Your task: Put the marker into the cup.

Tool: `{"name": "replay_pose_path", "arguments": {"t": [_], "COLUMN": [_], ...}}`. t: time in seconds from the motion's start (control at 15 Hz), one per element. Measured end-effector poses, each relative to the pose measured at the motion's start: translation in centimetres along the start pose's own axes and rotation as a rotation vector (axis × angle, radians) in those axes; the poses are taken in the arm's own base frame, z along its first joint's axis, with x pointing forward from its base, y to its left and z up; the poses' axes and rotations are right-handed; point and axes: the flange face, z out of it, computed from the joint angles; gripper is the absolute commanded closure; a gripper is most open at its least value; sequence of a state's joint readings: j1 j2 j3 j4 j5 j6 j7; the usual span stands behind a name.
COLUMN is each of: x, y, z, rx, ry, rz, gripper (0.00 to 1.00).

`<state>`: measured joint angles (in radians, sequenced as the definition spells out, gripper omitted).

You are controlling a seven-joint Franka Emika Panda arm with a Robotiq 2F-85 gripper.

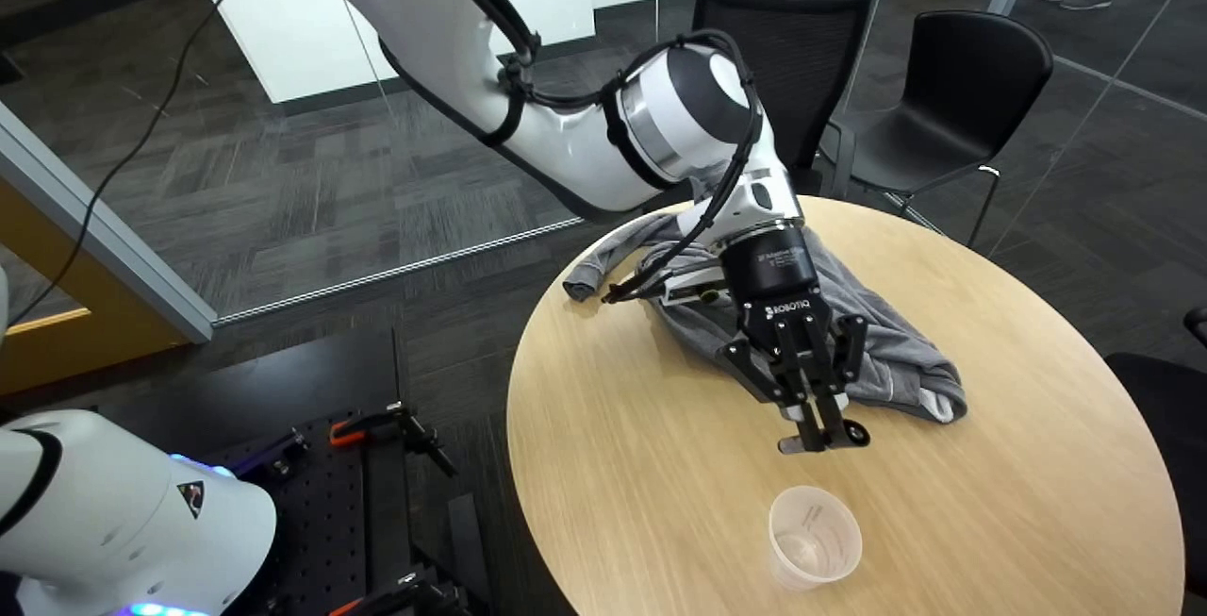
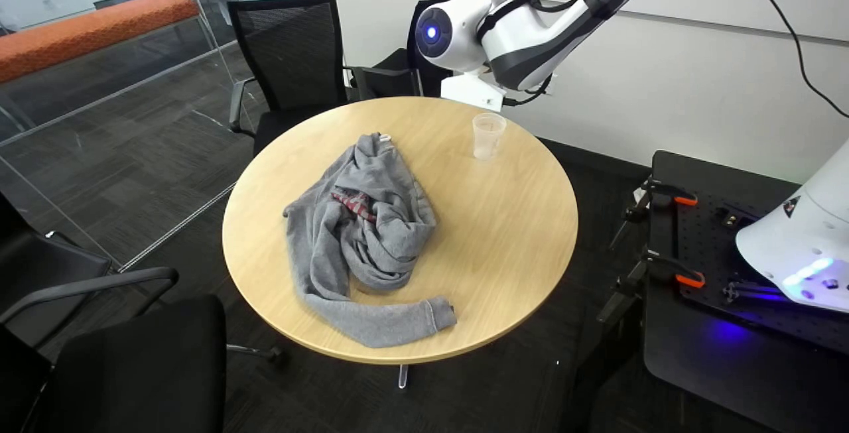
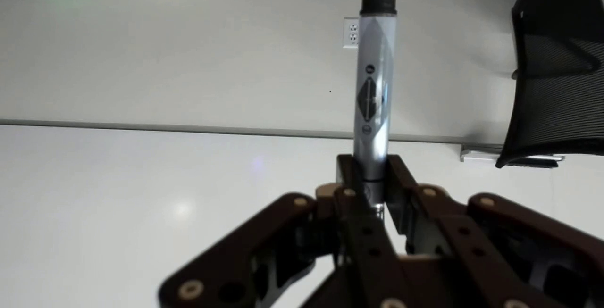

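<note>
My gripper (image 3: 369,169) is shut on the marker (image 3: 375,86), a silvery-white barrel with a black end. The marker sticks out well past the fingertips, its black end pointing toward the top of the wrist view. In an exterior view the gripper (image 1: 823,437) is above the table, just beyond the cup; small dark and whitish parts show at its fingertips. The clear cup (image 1: 813,545) stands upright on the table, apart from the gripper, and nothing shows inside it. The cup (image 2: 487,136) also shows near the table's edge, with the gripper hidden behind the wrist there.
A crumpled grey cloth (image 1: 905,357) lies on the round wooden table (image 1: 622,418), partly under the arm; the cloth (image 2: 378,234) also shows on the table (image 2: 517,241). Black chairs (image 2: 292,55) stand around. A wall with a whiteboard (image 3: 141,213) fills the wrist view.
</note>
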<state>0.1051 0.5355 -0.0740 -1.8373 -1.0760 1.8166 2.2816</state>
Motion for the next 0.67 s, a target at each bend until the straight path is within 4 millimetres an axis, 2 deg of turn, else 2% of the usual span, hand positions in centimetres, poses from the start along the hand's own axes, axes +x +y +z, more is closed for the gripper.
{"name": "replay_pose_path", "arguments": {"t": [0.33, 0.67], "x": [-0.3, -2.0], "y": [-1.6, -3.1], "z": [2.9, 5.4], "rx": [0.014, 0.016], "ry": [0.038, 0.065], "rz": [-0.036, -0.068], "gripper": [0.95, 0.95]}}
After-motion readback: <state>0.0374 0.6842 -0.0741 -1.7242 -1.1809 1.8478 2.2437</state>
